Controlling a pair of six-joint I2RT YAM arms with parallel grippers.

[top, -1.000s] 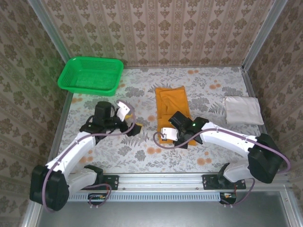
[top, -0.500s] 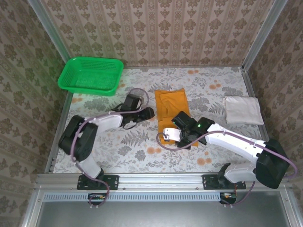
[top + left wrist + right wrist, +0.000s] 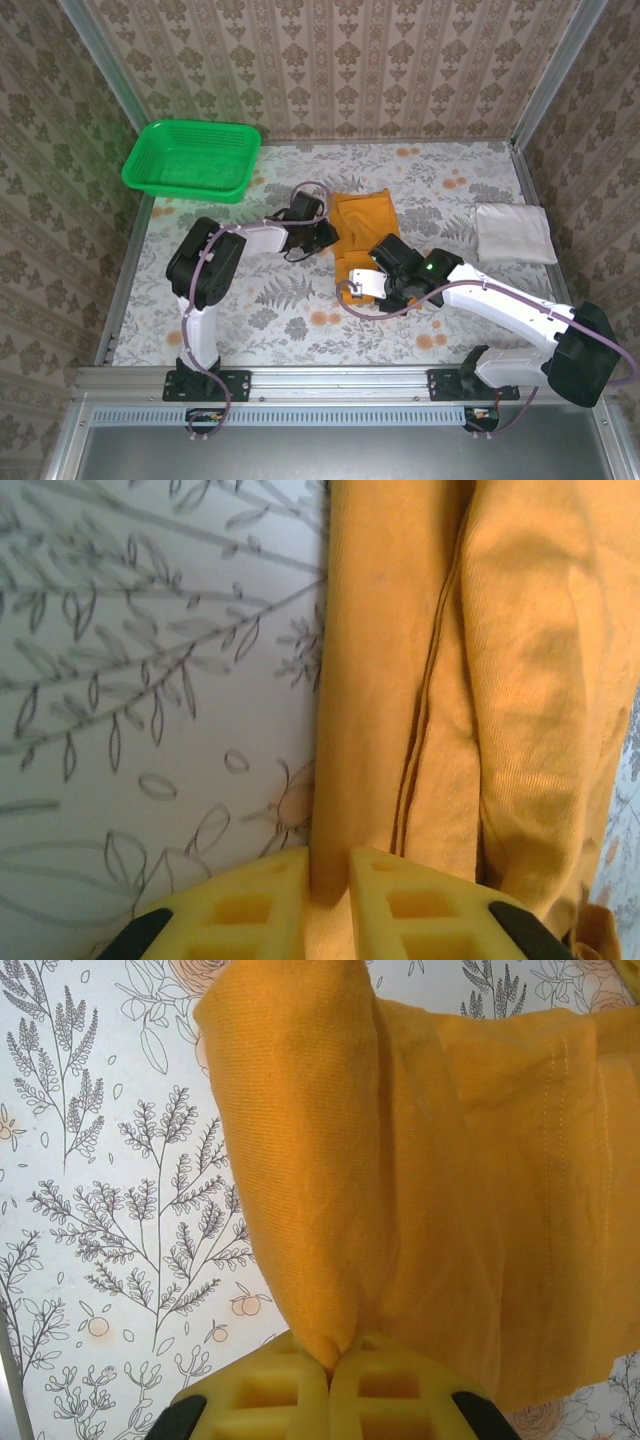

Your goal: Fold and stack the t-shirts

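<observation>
A green basket sits at the far left corner of the table. The left pincer lies at the left edge of the orange shirt, a narrow folded strip mid-table. In the left wrist view its yellow fingers stand narrow, with the shirt's folded edge pinched between them. The right pincer grips the shirt's near end — its fingers are pressed together on a raised fold of cloth. The white shirt lies folded near the right edge, well apart from the orange one.
</observation>
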